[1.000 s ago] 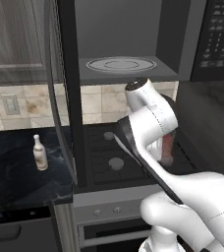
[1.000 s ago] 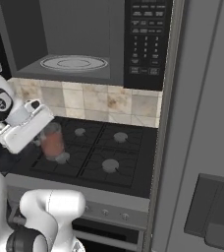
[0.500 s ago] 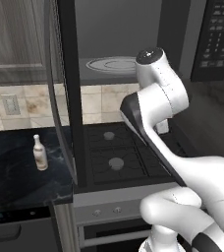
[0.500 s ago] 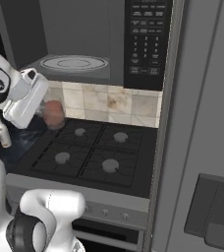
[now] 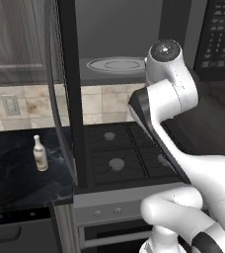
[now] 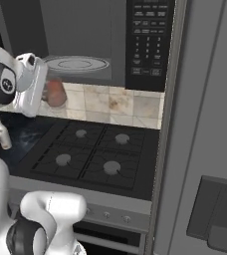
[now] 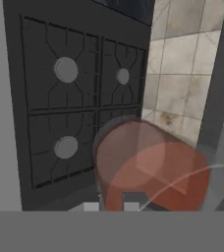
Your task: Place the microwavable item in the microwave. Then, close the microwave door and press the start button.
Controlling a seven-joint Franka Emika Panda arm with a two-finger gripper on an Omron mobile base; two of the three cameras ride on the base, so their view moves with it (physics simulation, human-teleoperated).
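Hand view: glass tumbler (image 7: 146, 170) with reddish-pink contents sits right at the lens, its lower part cut off by the bottom of the picture, so the fingertips are barely made out. End effector (image 6: 50, 94) clenched on the tumbler. Right base view: tumbler (image 6: 55, 92) held in the air just below and in front of the microwave (image 6: 100, 42) opening, over the stove's back-left corner; its near side is hidden behind the white hand. Left base view: the arm's wrist blocks the tumbler and part of the turntable (image 5: 115, 64). Microwave door (image 5: 62, 94) stands swung open, seen nearly edge-on, its handle not clear. Stove (image 6: 90, 154) burners below. Slim white bottle (image 5: 40, 153) upright on the dark counter (image 5: 16, 175), well apart from the tumbler, left of the door. Keypad (image 6: 146, 42) legends too small to read.
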